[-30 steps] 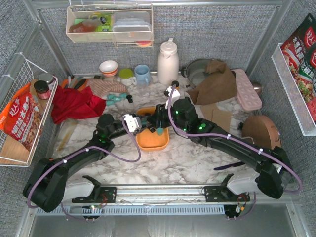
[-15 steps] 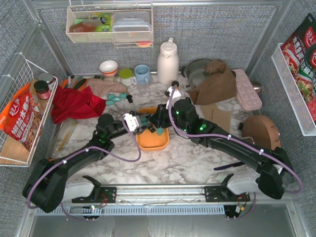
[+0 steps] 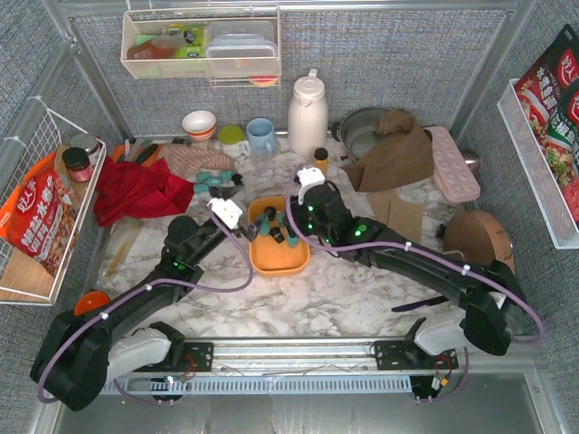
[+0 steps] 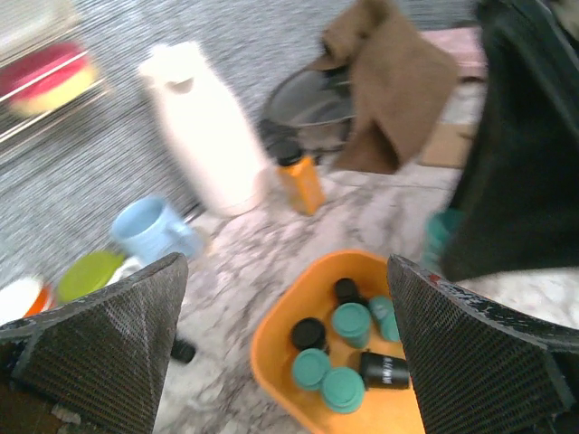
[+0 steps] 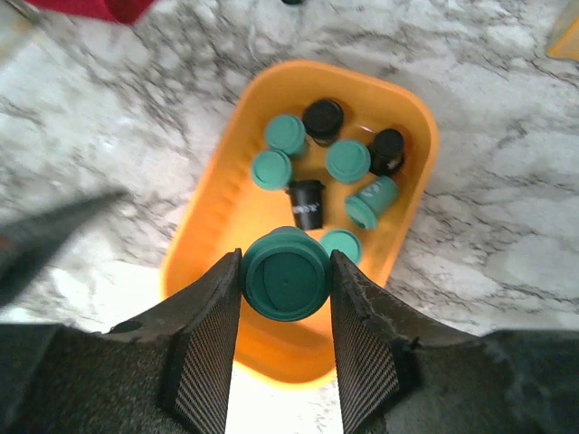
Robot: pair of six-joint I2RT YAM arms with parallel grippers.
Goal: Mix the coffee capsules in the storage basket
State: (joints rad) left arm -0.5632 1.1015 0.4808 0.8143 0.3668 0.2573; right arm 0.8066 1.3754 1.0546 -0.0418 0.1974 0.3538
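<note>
coffee capsules, small teal and black cups | seemed light, rigid, slick; pinch the sidewalls | right gripper clenched a teal one over the shallow orange plastic storage basket | left gripper stood splayed, empty

Saw a white jug by the back wall, a blue mug left of it, a small amber bottle in front. Noted a brown cloth draped over a metal pot, a red cloth far left.

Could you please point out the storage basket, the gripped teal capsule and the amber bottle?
storage basket [image 5: 213,217]: right wrist view, bare left inner side.
gripped teal capsule [image 5: 286,287]: right wrist view, flat face.
amber bottle [image 4: 301,183]: left wrist view, body.
</note>
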